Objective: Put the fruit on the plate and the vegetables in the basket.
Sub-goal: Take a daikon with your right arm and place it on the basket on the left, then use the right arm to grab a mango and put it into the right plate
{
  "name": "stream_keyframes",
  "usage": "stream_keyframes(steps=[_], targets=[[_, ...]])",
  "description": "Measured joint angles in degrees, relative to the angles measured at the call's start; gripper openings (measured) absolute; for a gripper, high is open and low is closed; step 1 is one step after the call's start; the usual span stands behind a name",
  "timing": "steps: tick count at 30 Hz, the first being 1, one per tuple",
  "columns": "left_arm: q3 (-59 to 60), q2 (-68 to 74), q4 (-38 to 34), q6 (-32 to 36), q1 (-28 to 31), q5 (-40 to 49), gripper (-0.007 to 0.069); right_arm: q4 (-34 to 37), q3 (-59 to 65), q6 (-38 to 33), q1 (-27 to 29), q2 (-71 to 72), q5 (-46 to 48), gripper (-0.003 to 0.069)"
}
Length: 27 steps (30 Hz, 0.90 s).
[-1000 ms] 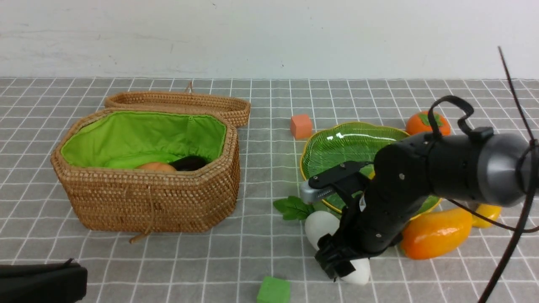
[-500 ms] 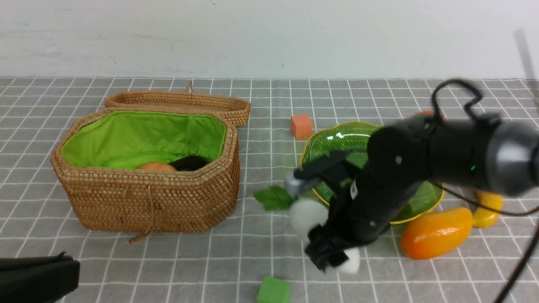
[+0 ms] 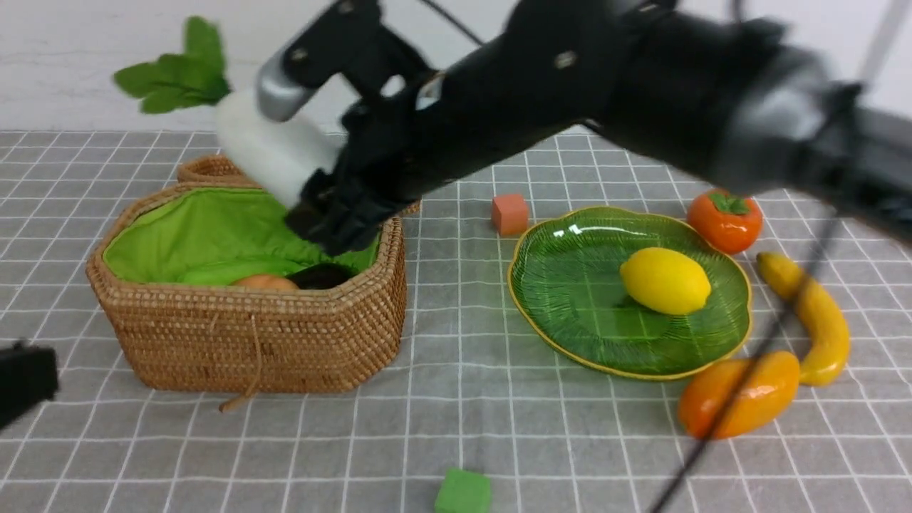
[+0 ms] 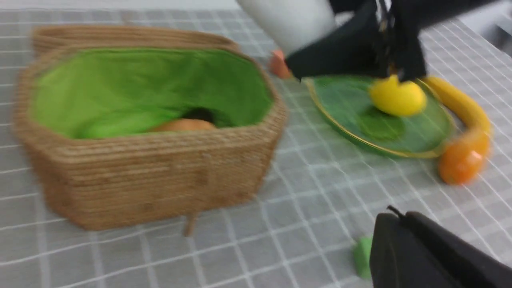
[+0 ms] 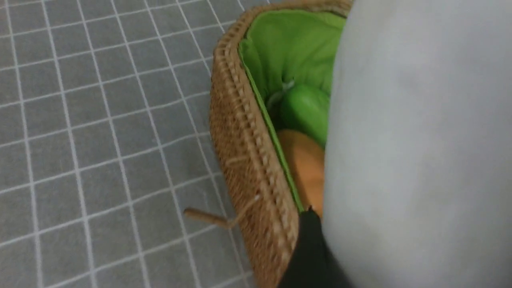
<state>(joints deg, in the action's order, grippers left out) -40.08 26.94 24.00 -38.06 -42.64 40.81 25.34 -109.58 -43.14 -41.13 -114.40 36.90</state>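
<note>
My right tool (image 3: 317,206) is clamped on the white oblong toy radish (image 3: 267,153), which hangs tilted in the air over the large octagonal tan wicker basket (image 3: 249,335) with its bright green cloth lining. The dark green leaf sprig (image 3: 174,75) sticks out at the radish's upper end, and only the front view shows it.

In my right wrist view the radish is a pale blur filling half the picture. There the light green gourd (image 5: 306,112) shows inside the basket, lying against the tan-orange potato (image 3: 265,282). The dark purple eggplant (image 3: 320,274) is mostly hidden behind the basket's rim.

The yellow toy lemon (image 3: 665,280) lies on the ribbed green glass plate (image 3: 570,285). The round orange persimmon (image 3: 723,219), long yellow banana (image 3: 812,313) and orange mango-like oval (image 3: 741,395) lie on the gray checked counter (image 3: 456,427) just beside the plate.

My left tool (image 4: 400,240) is cut off at the picture's edge, well above the counter, with its jaws pressed together. Both wrist views are smeared.
</note>
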Motion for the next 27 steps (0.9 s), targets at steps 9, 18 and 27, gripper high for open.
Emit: stream_keyframes(steps=[9, 18, 27], targets=[[0.00, 0.00, 5.70, -5.44, 0.00, 3.87, -0.0013, -0.04, -9.90, -4.98, 0.00, -13.32, -1.05, 0.0663], [0.00, 0.00, 1.87, -0.35, 0.00, 1.00, -0.0013, -14.18, -10.34, 17.42, 0.00, -1.42, 17.85, 0.0550], [0.00, 1.19, -22.43, 25.59, 0.00, -4.34, -0.0013, -28.45, -5.49, 39.16, 0.06, 14.94, 34.53, 0.0037]])
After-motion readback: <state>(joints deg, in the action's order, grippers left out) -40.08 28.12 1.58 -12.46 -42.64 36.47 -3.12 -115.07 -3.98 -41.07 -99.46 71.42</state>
